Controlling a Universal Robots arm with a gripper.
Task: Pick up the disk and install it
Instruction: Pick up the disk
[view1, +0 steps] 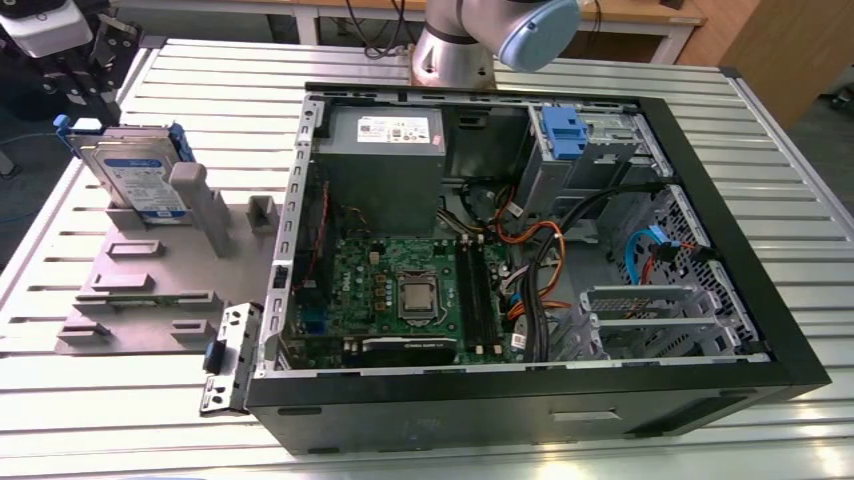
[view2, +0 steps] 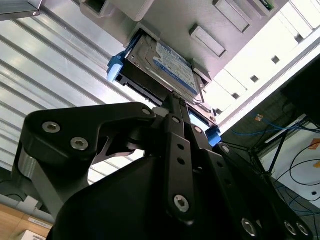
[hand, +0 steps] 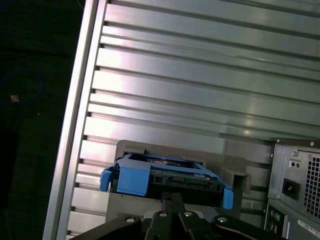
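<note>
Upright, the flat silver disk (view1: 134, 178) sits in a grey plastic stand (view1: 140, 290).

This looks like a robotics lab or test workshop. An open desktop computer case (view1: 441, 415) lies on its side on a slatted aluminium tabletop (view1: 801, 250), with its boards and wiring exposed. Just behind the case rises a robot arm (view1: 461, 45). Beside the case, at the exterior view's left, a grey plastic stand (view1: 147, 290) props up a disk in a blue caddy. Beyond the case stand wooden desks (view1: 627, 14) with dangling cables (view1: 358, 20).
</note>
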